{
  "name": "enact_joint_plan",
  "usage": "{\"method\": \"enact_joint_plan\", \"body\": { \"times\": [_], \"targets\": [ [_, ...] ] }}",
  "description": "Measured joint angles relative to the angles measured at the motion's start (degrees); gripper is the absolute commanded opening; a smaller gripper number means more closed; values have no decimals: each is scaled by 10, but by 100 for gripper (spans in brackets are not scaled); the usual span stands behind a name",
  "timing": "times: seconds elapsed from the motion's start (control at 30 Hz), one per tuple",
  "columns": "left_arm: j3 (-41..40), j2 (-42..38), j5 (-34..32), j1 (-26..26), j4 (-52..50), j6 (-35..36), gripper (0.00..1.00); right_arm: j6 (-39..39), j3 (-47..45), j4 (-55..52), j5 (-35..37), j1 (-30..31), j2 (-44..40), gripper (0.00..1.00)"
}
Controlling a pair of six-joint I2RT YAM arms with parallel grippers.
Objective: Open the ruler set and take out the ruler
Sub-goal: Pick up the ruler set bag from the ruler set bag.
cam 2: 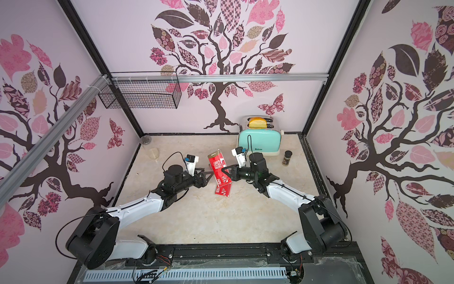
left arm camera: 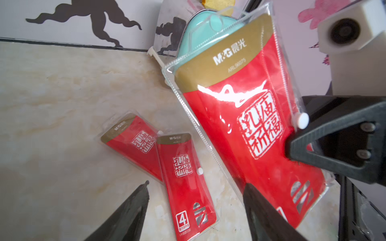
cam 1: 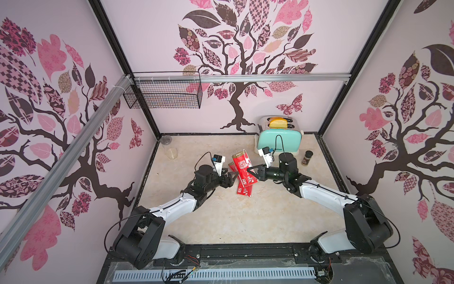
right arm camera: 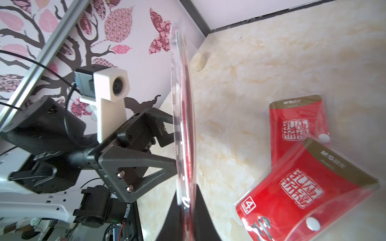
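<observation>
- Ruler set is standing on end over the middle of the counter, gold header up and leaning a little. I'm reading it as lifted clear, but its bottom edge is hidden in every view.
- Right gripper is pinching it across both faces, jaws almost closed on the thin pouch. In the left wrist view, one of its fingers is pressing just beside the white snap.
- Left gripper is hovering at the opposite side of the pouch, jaws spread wide and gripping nothing. Its tips are just beside the plastic. I can't tell if they're touching.
- A spare pouch and a second spare pouch are lying flat mid-counter, overlapping, with no gripper on them.
- Step, my call: we're sitting in the opening stage. The pouch is being presented, I'm not seeing any flap lifted, and the ruler isn't out yet.
- Next move, my call: the left jaws need to get over to the snap edge, nip only the clear flap and peel it away from the right grip.
- The right finger is sitting so close to the snap that it may be clamping the flap shut. If so, I'm expecting it to need a lower regrip first.
- Pose: both arms are reaching in from the front edge, elbows bent outward, forearms converging mid-counter. The wrists are riding about level, grippers pointing at each other across the pouch.
</observation>
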Motion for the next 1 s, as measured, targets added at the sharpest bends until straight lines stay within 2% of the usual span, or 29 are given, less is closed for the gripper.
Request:
{"method": "enact_joint_plan", "body": {
  "times": [0.27, 0.43, 0.8, 0.9, 1.0],
  "targets": [
    [-13, 4, 73, 0, 113, -31, 76, 10, 0, 3, -31, 0, -18, 10],
    [-13, 28, 107, 0, 172, -58, 68, 15, 0, 7, -43, 0, -20, 10],
    [-9, 49, 139, -4, 220, -84, 36, 21, -1, 25, -56, -1, -20, 12],
    [-9, 48, 141, -3, 234, -91, 22, 20, -1, 24, -52, -3, -19, 16],
    [-8, 44, 149, -5, 244, -97, 12, 16, -1, 21, -48, -5, -19, 24]
  ]
}}
